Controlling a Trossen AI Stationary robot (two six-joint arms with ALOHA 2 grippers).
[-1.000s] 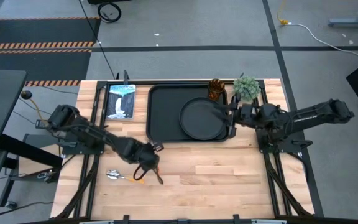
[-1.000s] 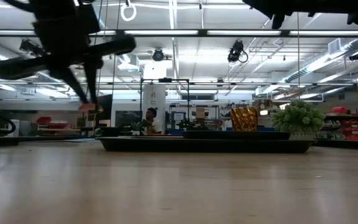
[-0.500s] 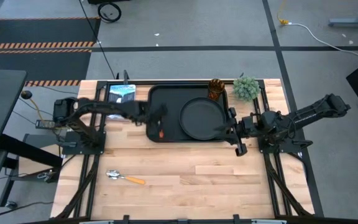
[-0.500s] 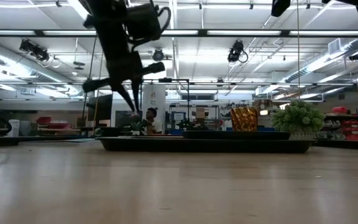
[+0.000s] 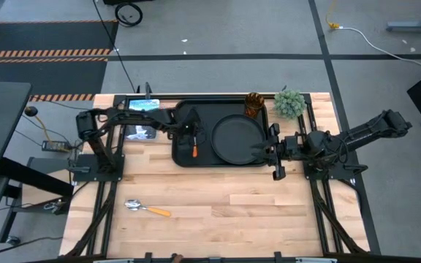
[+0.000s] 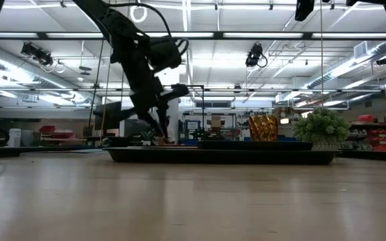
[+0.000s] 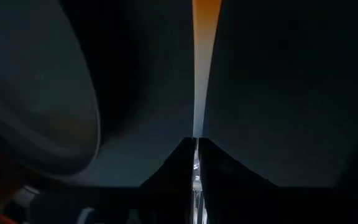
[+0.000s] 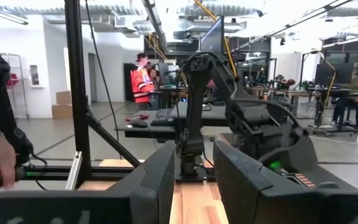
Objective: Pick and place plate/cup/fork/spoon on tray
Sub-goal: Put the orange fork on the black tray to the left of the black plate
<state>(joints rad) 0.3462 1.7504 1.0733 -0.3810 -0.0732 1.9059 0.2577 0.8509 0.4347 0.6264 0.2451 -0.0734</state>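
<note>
Since a second ago, swinging from table front to over the tray (image 5: pixel 183 157): left gripper (image 5: pixel 193 139), clamped on the fork (image 5: pixel 194 150), carrying it low over tray's left part, beside the plate (image 5: pixel 236 139). Hanging over tray's right end, fingers spread and holding nothing: right gripper (image 5: pixel 275 157). Sitting on tray already: plate, and the cup (image 5: pixel 253 103) at its far corner. Lying on the table (image 5: pixel 269 204) near the front, well apart from tray, awaiting pickup: the spoon (image 5: pixel 143 208). Remaining, by judgement: releasing fork, fetching spoon.
</note>
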